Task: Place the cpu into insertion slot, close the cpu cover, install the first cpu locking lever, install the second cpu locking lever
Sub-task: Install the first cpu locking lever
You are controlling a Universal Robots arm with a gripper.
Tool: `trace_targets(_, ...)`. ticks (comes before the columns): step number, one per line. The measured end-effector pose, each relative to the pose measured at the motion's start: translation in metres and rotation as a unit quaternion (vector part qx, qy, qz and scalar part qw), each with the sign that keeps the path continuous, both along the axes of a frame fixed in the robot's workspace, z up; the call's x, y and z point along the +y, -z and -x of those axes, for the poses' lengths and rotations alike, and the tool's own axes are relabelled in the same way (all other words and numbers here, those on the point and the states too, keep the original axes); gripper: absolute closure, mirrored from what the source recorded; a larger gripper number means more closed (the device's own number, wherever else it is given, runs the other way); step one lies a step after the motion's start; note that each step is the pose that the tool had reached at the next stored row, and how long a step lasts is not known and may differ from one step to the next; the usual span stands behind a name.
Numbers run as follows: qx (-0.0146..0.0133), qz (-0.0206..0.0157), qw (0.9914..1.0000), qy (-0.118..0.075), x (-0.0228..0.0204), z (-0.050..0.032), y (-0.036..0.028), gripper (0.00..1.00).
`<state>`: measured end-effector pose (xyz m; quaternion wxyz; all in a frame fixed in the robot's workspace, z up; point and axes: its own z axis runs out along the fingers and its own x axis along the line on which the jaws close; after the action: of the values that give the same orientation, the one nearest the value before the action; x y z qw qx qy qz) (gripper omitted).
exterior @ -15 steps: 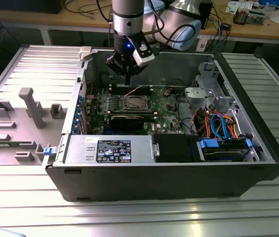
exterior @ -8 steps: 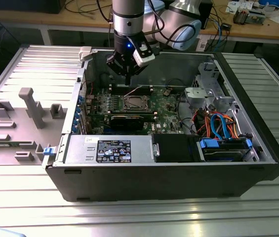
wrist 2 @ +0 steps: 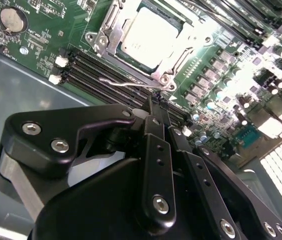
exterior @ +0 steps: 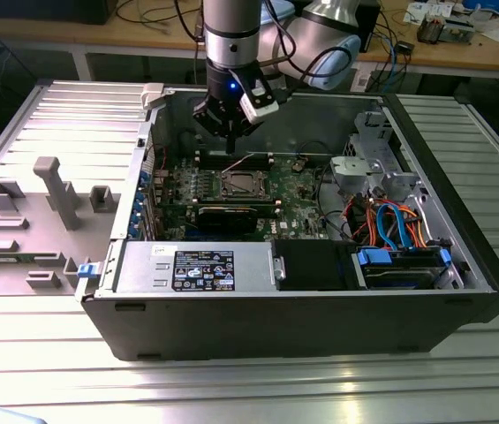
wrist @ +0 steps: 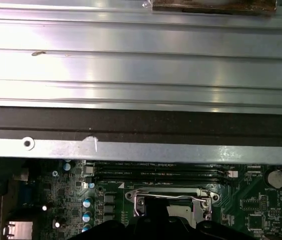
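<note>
A: Where's the silver-grey square cpu (wrist 2: 149,37)?
B: Seated in the metal-rimmed insertion slot (wrist 2: 112,36), the thin silvery cpu cover (wrist 2: 178,56) closed.
A: The black gripper (wrist 2: 154,107)?
B: Jaws pressed together, empty, above a thin wire locking lever (wrist 2: 126,83); hooking it demands precise alignment.

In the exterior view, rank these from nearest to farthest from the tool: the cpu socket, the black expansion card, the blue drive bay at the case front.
1. The insertion slot, with the cpu seated in it, sits just below the tool.
2. The black expansion card lies past the socket, toward the case front.
3. The blue drive bay is farthest, at the front corner on the exterior view's right.
</note>
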<state>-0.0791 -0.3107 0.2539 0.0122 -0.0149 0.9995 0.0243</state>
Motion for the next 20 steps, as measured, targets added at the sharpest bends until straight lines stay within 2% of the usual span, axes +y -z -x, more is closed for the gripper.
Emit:
trace_targets(9, 0.0000, 0.0000, 1.00000, -0.001, 0.0010, -0.0059, 0.0145, 0.89)
trace_targets(16, -0.0001, 0.0000, 0.99999, -0.005, 0.0033, -0.0069, 0.0180, 0.89)
trace_targets(20, 0.0008, 0.0000, 0.99997, -0.007, 0.0041, -0.0139, 0.0194, 0.89)
